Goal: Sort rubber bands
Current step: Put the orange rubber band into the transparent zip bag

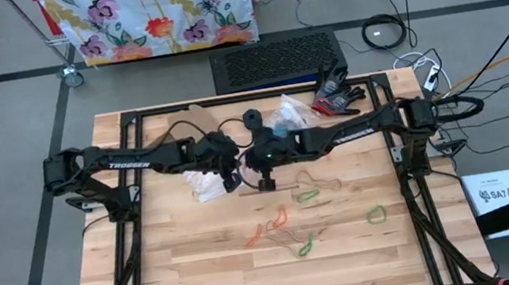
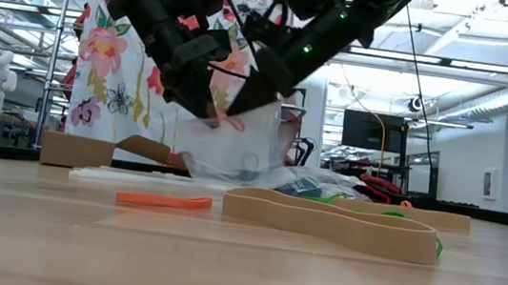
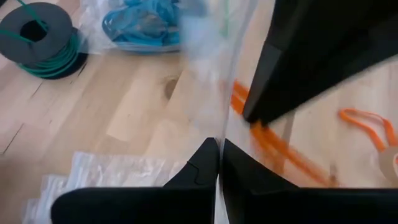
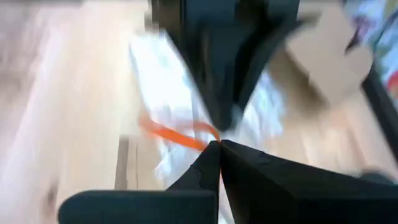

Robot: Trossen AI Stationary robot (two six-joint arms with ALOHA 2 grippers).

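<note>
Sorting is under way at mid-bench. Left tool (image 1: pixel 230 171) and right tool (image 1: pixel 262 177) meet nose to nose above the clear plastic bag (image 1: pixel 208 183). Left tool (image 3: pixel 218 163): fingers pressed together on the thin edge of the bag film, nothing else between them that I can see. Right tool (image 4: pixel 219 151): fingers pinched together, with an orange rubber band (image 4: pixel 177 134) running right into the tips; it appears to be gripped there, over the white bag.

Remaining rubber bands lie loose on the bench (image 1: pixel 193 273) nearer the front edge: orange ones (image 1: pixel 277 216), green ones (image 1: pixel 307 195), another green (image 1: pixel 376 213) well apart toward the right arm's side, tan loop (image 1: pixel 318 177) just beside the green. Low view shows a flat tan band (image 2: pixel 331 222) and an orange one (image 2: pixel 163 200) lying limp on the wood.

Handling judgement: bands are very light, soft and floppy, and will sag or stretch rather than hold shape; likely to cling to the rubber fingertips or to the bag film. Best taken by pinching one strand of a loop where it stands clear of its neighbours, since tangled ones may lift together.
</note>
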